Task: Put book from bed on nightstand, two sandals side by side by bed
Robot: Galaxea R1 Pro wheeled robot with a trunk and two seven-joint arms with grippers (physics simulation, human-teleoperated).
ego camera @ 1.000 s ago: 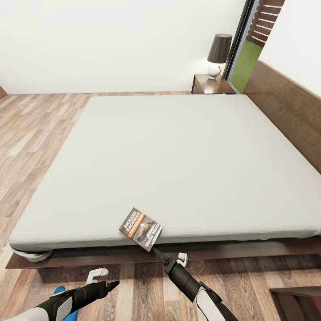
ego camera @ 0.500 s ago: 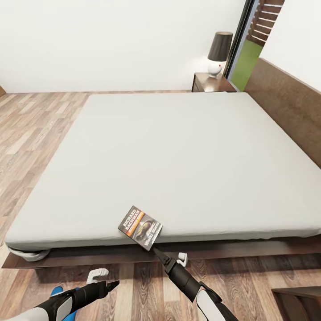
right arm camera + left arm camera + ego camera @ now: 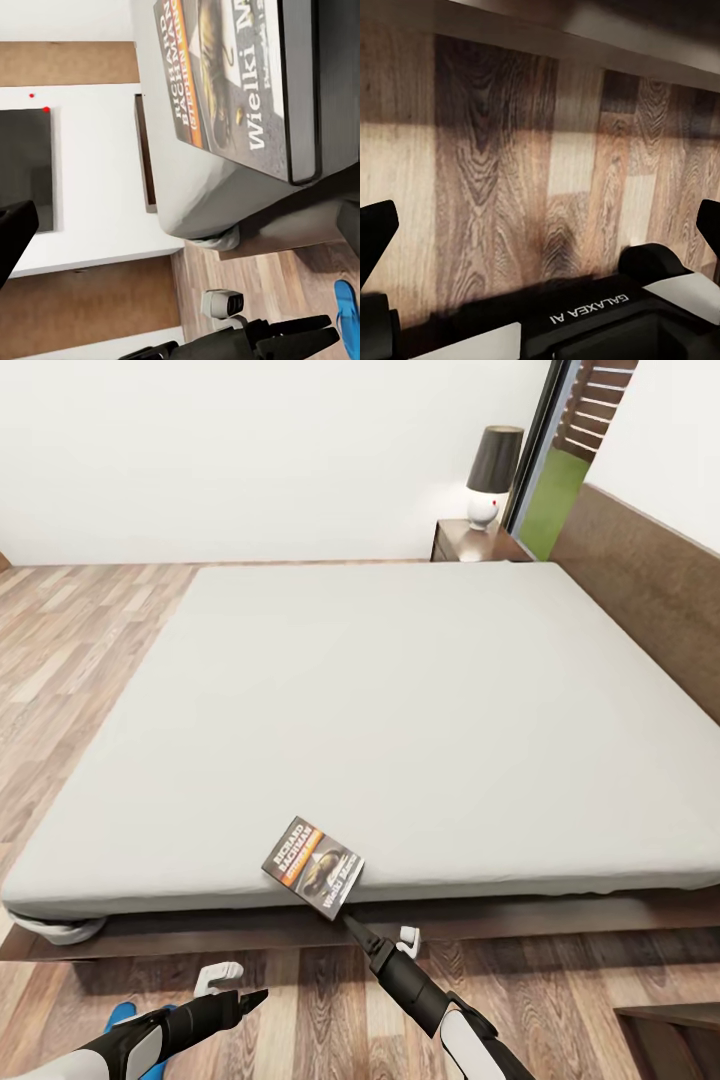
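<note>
Pale grey mattress of the bed [image 3: 400, 710] carries the book [image 3: 313, 866] at its near edge, long axis running ten to four o'clock. The open, empty right gripper [image 3: 352, 926] sits just below it; the left gripper [image 3: 250, 996], open too, lies farther.

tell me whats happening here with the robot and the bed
The robot stands at the side of the bed, its right pincer open and reaching toward the book lying at the mattress edge, not yet gripping it. The left pincer is open over the floor. A blue sandal lies beside that arm.
</note>
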